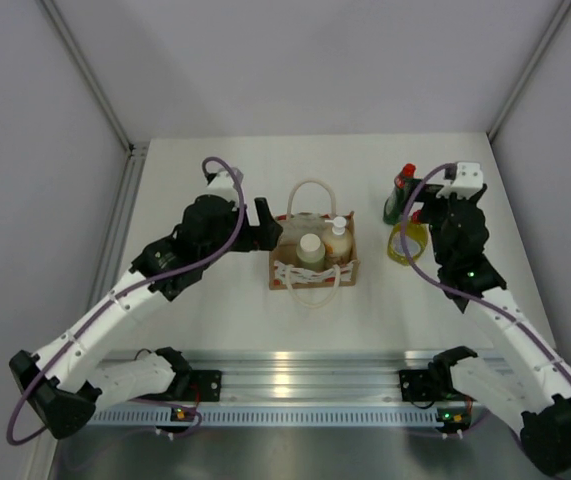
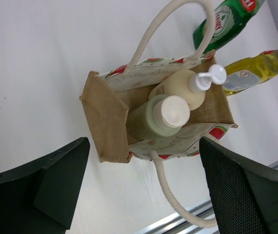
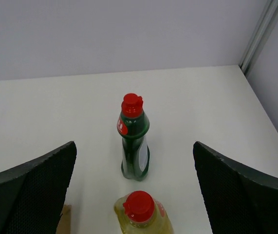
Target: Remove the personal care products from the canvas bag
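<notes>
The canvas bag (image 1: 313,270) stands upright mid-table, rope handles splayed. Inside it are a cream pump bottle (image 2: 180,90) and a pale green bottle with a white cap (image 2: 153,122). My left gripper (image 2: 143,144) is open just left of the bag (image 2: 107,122), its jaws wide and empty; in the top view the left gripper (image 1: 265,228) sits beside the bag's left wall. A dark green bottle (image 3: 135,141) and a yellow bottle (image 3: 141,212), both red-capped, stand on the table to the bag's right. My right gripper (image 3: 134,144) is open above the yellow bottle (image 1: 405,243), holding nothing.
An aluminium rail (image 1: 295,385) runs along the near edge by the arm bases. White enclosure walls (image 1: 55,150) close the table at left, right and back. The dark green bottle (image 1: 402,195) stands nearer the bag than the right wall. A bag corner (image 3: 63,219) shows in the right wrist view.
</notes>
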Available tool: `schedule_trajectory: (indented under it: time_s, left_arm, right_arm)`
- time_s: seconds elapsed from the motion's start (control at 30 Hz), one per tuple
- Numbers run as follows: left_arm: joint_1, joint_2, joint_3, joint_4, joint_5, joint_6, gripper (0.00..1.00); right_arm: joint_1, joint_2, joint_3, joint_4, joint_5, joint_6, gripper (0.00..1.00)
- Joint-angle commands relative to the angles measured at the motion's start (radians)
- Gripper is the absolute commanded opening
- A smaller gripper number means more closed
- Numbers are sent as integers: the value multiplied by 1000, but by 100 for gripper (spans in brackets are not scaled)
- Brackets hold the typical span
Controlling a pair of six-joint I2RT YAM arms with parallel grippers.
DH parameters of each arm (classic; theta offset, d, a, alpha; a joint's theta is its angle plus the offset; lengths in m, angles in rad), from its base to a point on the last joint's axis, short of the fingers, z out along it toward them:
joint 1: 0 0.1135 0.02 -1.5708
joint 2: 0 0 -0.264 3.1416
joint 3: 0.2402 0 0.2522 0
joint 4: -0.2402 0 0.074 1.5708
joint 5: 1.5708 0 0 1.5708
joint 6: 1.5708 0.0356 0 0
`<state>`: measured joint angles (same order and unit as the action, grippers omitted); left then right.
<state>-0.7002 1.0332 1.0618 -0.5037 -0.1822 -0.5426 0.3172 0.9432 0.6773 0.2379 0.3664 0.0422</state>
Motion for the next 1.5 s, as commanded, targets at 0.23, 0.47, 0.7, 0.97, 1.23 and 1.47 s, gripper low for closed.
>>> schedule_trajectory:
  time_s: [0.23,0.47,0.7,0.97,1.23,1.47]
  left_arm:
    - [-139,339,372,-128,-94,228,98]
    - [-203,556,469,-269,-83,196,98]
    - [-217,622,412,-269,-89,172,98]
    - [-219,685,411,-243,-188,122,98]
    - [-219,709,382,-159,-157,101,98]
    - [-219,691,323,-84,-149,72,98]
  right_arm:
    - [-13,-257,193,-578,-177,197,100]
    - [-13,-443,128,-667,-311,223,99]
    - [-13,-465,131,-689,-346,211,99]
    - [-15,-422,105,-667,-345,216,99]
    - [-13,-452,103,-664,-345,209,100]
    - [-15,-443,102,-664,-356,211,99]
